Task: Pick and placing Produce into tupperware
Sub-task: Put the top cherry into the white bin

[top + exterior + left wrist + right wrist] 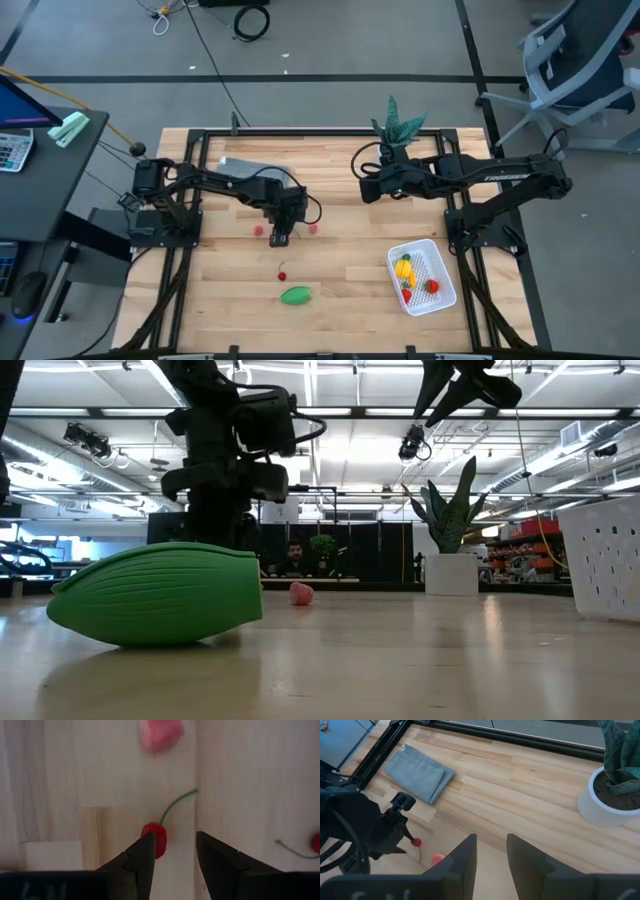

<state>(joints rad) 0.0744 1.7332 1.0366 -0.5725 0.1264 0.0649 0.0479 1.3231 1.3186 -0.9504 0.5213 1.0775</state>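
Observation:
My left gripper (pixel 280 238) (pixel 175 837) is open, pointing down at mid-table over a small red cherry (pixel 156 839) with a green stem. The cherry lies on the wood beside one fingertip. A pink piece (pixel 160 732) (pixel 312 228) lies just beyond, and a second cherry (pixel 282 275) lies nearer the near edge. The green oval piece (pixel 296 295) (pixel 155 595) rests on its side near the near edge. The white basket (pixel 448 290) (pixel 605 560) on the right holds yellow and red pieces. My right gripper (pixel 366 190) (pixel 491 840) is open and raised in the air, next to the plant. My left gripper: one fingertip (pixel 145 850) stands in front of part of the red cherry's body (pixel 159 836). Whether it touches the cherry cannot be told. The other finger is apart from it. The cherry lies on the table.
A potted spiky plant (pixel 398 125) (pixel 615 785) stands at the far edge, right of centre. A grey folded cloth (pixel 240 165) (pixel 420 772) lies at the far left under the left arm. Bare wood shows between the produce and the basket.

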